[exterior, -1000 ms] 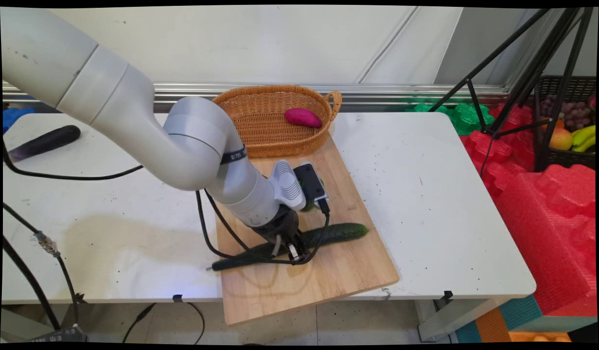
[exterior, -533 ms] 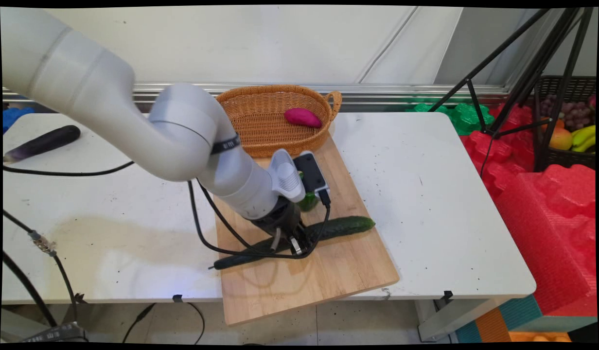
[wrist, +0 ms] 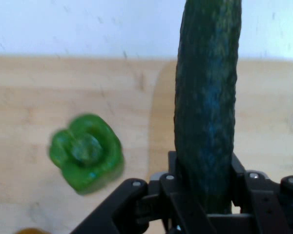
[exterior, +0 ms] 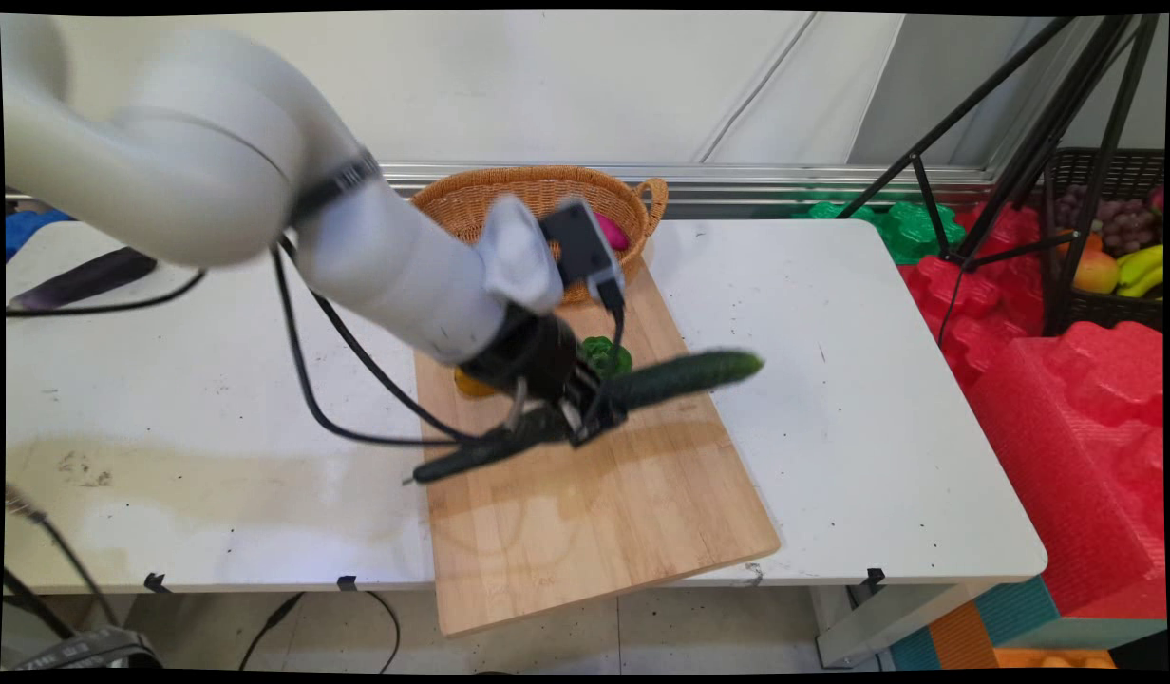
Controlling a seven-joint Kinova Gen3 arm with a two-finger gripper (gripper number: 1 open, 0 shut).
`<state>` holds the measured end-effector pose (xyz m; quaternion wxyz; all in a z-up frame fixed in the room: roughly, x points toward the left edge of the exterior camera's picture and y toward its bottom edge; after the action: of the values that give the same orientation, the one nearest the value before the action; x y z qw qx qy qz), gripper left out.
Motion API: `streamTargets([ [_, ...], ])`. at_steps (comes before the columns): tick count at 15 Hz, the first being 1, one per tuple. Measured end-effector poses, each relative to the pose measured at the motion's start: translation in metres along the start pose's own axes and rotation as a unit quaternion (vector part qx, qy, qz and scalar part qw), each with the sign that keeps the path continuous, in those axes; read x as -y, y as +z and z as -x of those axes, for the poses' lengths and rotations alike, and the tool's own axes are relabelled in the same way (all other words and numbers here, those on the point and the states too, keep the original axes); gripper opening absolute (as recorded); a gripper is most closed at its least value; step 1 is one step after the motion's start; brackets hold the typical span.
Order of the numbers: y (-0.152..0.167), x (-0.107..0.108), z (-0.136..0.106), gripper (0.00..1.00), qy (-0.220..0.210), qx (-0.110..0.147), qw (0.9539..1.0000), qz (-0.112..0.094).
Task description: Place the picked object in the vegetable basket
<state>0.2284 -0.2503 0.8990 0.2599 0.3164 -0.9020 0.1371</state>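
Dark green cucumber (exterior: 632, 389) is pinched mid-length in my claw (exterior: 571, 423), up off the wooden board (exterior: 623, 503), tip poking toward the open desk (exterior: 851, 408) on the right. Green pepper (exterior: 606, 355) sits just behind it. Basket (exterior: 471, 199) at the back edge, wall behind.

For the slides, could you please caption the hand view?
Gripper shut on a cucumber above the wooden board, green pepper alongside.
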Motion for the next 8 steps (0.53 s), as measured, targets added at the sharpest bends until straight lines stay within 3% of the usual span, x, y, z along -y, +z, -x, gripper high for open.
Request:
streamTargets([
  [3, -0.031, 0.008, -0.011, 0.0, -0.004, -0.031, 0.9995, -0.009],
  [8, -0.081, 0.037, -0.038, 0.0, -0.011, -0.088, 0.9951, -0.044],
])
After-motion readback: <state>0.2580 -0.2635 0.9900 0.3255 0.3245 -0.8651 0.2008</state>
